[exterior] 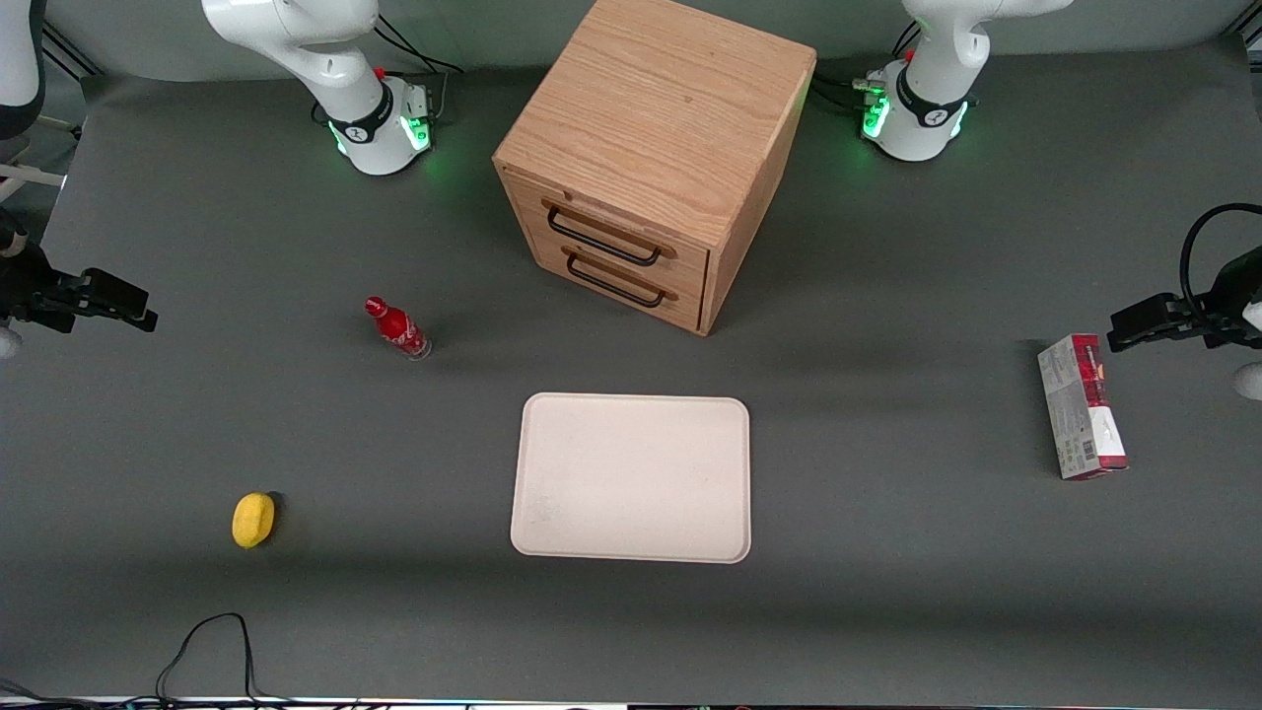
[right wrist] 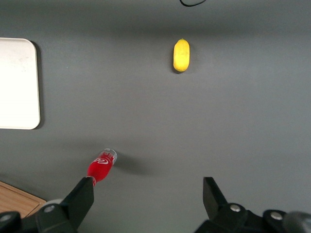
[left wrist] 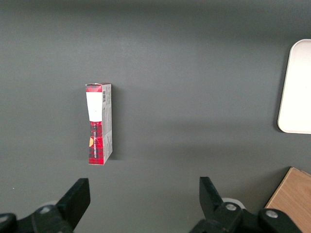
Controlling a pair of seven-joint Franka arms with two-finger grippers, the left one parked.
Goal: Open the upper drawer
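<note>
Lemon [exterior: 253, 520], yellow, lies nearest the front camera, toward the working arm's end of the table, nearer than the tray. Tray [exterior: 631, 478], cream, bare, sits in front of the cabinet [exterior: 651, 148], nearer the camera than it. Red bottle [exterior: 397, 328] stands beside the cabinet's front corner, toward the working arm's end. Red carton [exterior: 1082, 406] lies well apart from the cabinet, toward the parked arm's end. Upper drawer [exterior: 611, 235], topmost of two in the cabinet, black wire handle, sits flush and shut; the task looks unstarted, with approach, grasp and pull all left. Gripper [right wrist: 148, 196] hangs well apart from the cabinet, above the table near the bottle, fingers [right wrist: 80, 199] spread wide, holding and touching nothing.
</note>
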